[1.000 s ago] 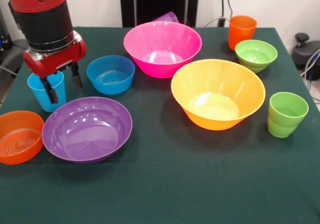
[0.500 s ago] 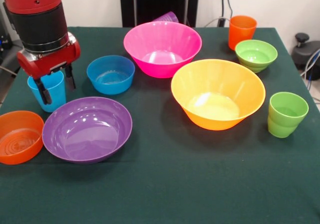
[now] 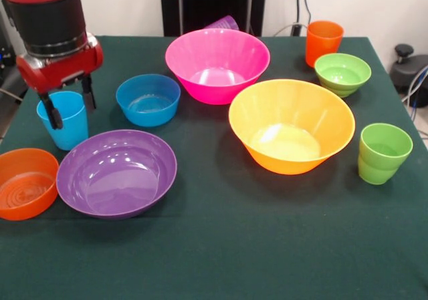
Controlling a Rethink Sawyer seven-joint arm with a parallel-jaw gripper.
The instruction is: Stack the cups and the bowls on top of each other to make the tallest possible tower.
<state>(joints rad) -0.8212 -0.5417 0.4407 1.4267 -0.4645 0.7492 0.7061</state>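
My gripper (image 3: 70, 104) hangs open at the table's left, one finger in front of and one to the right of the sky blue cup (image 3: 67, 131), which stands upright. Whether the fingers touch it I cannot tell. Near it are the small blue bowl (image 3: 148, 100), the wide purple bowl (image 3: 117, 173) and the small orange bowl (image 3: 25, 184). The large pink bowl (image 3: 217, 63) stands at the back with the purple cup (image 3: 224, 23) lying behind it. The yellow-orange bowl (image 3: 291, 125) is right of centre. The orange cup (image 3: 324, 42), green bowl (image 3: 342, 73) and green cup (image 3: 382, 154) stand along the right.
A dark green cloth (image 3: 221, 246) covers the table. Every cup and bowl stands singly, none stacked. Black equipment (image 3: 408, 63) sits beyond the right edge.
The gripper has shifted left and a little upward, staying beside the sky blue cup. It stays open. The cups and bowls have not moved.
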